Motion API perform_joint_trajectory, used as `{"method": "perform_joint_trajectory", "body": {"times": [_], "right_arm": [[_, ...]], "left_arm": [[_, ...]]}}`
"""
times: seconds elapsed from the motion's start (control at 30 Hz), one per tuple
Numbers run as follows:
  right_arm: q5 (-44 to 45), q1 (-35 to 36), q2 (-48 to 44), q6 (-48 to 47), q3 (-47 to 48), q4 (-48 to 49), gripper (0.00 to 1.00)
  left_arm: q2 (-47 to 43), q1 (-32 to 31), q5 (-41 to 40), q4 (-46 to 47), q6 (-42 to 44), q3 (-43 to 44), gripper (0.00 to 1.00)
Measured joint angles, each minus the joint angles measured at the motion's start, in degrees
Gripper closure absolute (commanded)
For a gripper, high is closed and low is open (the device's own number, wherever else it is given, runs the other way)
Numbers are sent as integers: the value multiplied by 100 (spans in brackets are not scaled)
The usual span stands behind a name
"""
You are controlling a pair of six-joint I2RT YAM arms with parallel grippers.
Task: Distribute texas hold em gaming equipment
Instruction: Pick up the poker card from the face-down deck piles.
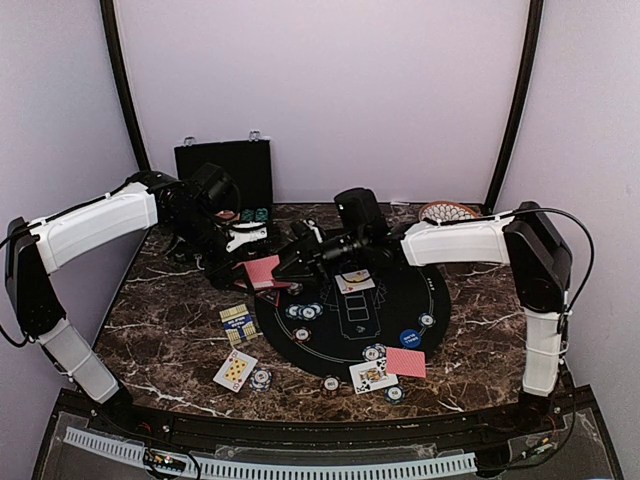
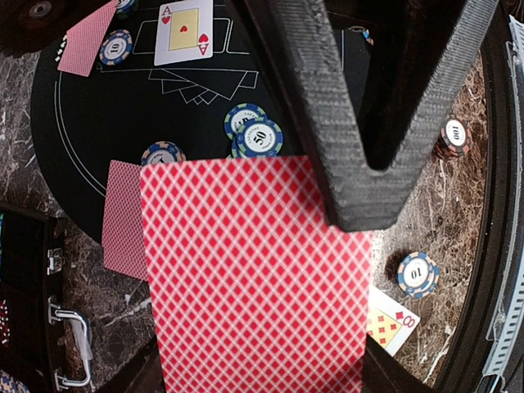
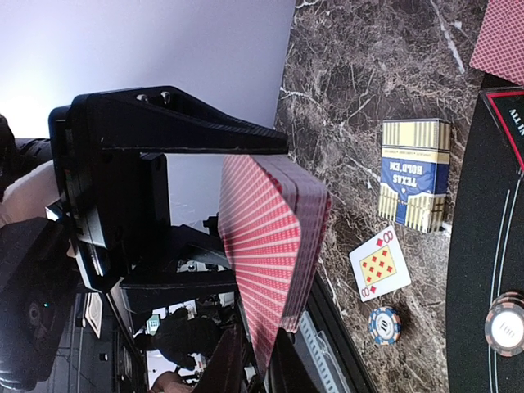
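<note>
At the near table edge: small striped-edge poker chips (image 1: 330,383) are lying scattered on the dark veined marble table (image 1: 170,340). One of them is lying just beside a face-up eight of diamonds (image 1: 235,370) at the near left.
Near right: a face-up white card (image 1: 370,375) is lying at the mat's near rim. A face-down pinkish-red-backed card (image 1: 405,362) is lying just to its right.
Mat: the round black felt mat (image 1: 300,345) is carrying a blue round button disc (image 1: 409,338) on its right side. A cluster of blue-edged chips (image 1: 305,311) is sitting at its left and a face-up ace of hearts (image 1: 355,282) is lying toward its far side.
Card box: a blue-and-yellow striped card box (image 1: 238,325) is lying flat on the marble, just left of the mat.
Left gripper (image 2: 262,370): it is pinching a deck of pinkish-red-backed cards (image 2: 246,278) by its two side edges. It is holding the deck back-up above the mat's far-left rim.
Loose card: a single red-backed card (image 2: 123,217) is lying face down at the mat's edge beside the deck.
Right gripper (image 3: 260,214): it is reaching in from the right with its fingers apart and the deck's end between them. One black fingertip (image 3: 270,146) is lying against the top card, and I cannot tell whether a card is pinched.
Far edge: a black hinged chip case (image 1: 225,170) is standing open at the far left, and a patterned round plate (image 1: 447,211) is sitting at the far right.
</note>
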Motion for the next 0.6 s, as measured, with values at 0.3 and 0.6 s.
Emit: {"method": "perform_joint_trajectory", "body": {"times": [0.3,0.6], "right_arm": [[0,-24,0,70,15,105,100],[90,-315,-293,-192,-393,-208,100]], "left_arm": [[0,0,-63,2,0,-2,100],[-2,0,-136,153,0,-96,100]]}}
